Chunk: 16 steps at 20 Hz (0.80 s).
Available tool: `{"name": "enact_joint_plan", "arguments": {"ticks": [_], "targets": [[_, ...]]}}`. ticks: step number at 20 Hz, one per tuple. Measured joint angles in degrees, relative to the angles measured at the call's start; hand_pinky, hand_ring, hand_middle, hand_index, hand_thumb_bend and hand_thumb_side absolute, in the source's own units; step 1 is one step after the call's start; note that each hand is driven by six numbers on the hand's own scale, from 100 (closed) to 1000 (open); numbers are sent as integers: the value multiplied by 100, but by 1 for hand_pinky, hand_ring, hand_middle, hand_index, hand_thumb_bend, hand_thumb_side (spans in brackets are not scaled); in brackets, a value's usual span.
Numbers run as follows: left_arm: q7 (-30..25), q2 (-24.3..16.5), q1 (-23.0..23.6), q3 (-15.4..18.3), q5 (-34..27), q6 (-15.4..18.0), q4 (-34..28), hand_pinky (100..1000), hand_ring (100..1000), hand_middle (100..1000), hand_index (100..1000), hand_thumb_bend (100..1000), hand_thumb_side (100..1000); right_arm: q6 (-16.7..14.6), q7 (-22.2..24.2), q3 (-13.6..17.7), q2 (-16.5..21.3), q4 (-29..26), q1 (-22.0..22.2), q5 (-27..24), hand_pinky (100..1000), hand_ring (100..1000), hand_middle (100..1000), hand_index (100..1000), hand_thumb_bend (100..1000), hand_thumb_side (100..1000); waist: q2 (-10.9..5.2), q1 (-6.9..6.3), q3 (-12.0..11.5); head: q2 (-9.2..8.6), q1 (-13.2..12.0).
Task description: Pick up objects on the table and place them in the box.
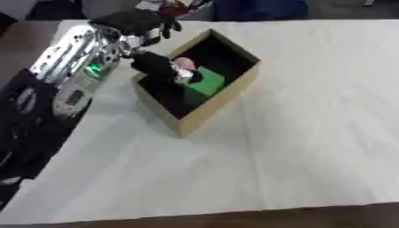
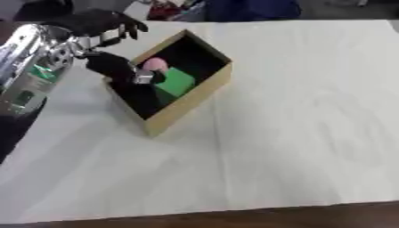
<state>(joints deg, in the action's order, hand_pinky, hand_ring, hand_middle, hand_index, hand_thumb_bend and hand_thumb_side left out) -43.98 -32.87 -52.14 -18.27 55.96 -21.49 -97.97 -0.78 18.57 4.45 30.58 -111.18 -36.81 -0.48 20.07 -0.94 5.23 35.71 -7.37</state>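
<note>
Progress: box (image 1: 226, 95) already holds a green block (image 1: 205, 84) and a pink rounded object (image 2: 155, 64); judged late in the task.
Box position: on the table (image 1: 296, 133), toward its far left corner, set askew to the edges.
Left hand (image 1: 160, 67): dipped over the box's left wall, only the thumb reaching over the inside, above or against the pink object.
Left hand fingers: too dark and blurred to tell whether they are curled on anything or spread; cannot tell.
Small grey piece (image 2: 143, 79): shows at the thumb tip; part of hand or separate item, cannot tell.
Right hand: in neither view.
Remaining: no loose objects visible on the white table surface; likely only this release is left, if anything is held.
Writing: none readable on box, block or arm; green indicator light (image 1: 93, 69) on forearm only.
</note>
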Motion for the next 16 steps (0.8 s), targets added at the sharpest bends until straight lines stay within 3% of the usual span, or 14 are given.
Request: {"name": "enact_joint_plan", "arguments": {"ticks": [4, 8, 12, 16], "targets": [[417, -45, 144, 236, -6, -253, -505, 805, 809, 775, 953, 499, 954, 7, -30, 13, 0, -2, 1, -10, 970, 982, 621, 871, 100, 756, 0, 4, -13, -2, 6], [1260, -44, 403, 623, -65, -644, -1225, 810, 794, 764, 948, 385, 999, 23, -77, 48, 0, -5, 9, -19, 971, 983, 620, 871, 100, 752, 0, 18, -49, -5, 17], [2863, 8, 751, 977, -654, -845, -1520, 802, 767, 740, 944, 283, 1000, 35, -123, 78, 0, -16, 53, -46, 972, 983, 619, 872, 100, 747, 1, 36, -75, -19, 19], [4690, 129, 1169, 1235, -1670, -648, -1552, 786, 741, 711, 929, 242, 1000, 32, -171, 91, -1, -30, 56, -98, 971, 982, 618, 871, 100, 739, 4, 53, -95, -52, 19]]}}
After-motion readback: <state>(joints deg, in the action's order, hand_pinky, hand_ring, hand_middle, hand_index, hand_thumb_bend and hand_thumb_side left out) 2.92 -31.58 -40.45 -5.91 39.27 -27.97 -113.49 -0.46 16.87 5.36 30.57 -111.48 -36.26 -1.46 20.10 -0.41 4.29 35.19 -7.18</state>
